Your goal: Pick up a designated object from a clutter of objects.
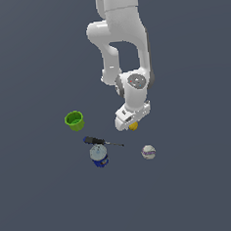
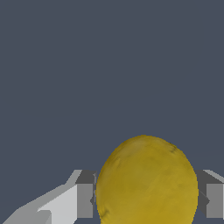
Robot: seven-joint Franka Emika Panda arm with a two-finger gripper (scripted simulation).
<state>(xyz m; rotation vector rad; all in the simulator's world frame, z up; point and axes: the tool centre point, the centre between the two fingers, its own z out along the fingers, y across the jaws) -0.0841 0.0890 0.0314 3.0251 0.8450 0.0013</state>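
Note:
The designated object, a smooth yellow-orange ball (image 1: 133, 127), lies just under my gripper (image 1: 131, 122) in the exterior view, mostly hidden by the hand. In the wrist view the ball (image 2: 148, 181) fills the space between my gripper (image 2: 149, 202) fingers. One grey finger (image 2: 85, 200) stands on one side and the other finger (image 2: 214, 200) on the opposite side. No clear gap shows between either and the ball, so the gripper is closed on it. The rest of the clutter of objects lies apart from it.
A bright green cup (image 1: 74, 120) stands toward the exterior view's left. A black-handled screwdriver (image 1: 101, 141) lies beside a blue-and-white can (image 1: 98, 155). A white ball with purple-grey marks (image 1: 148, 152) sits a short way from the gripper, nearer the camera.

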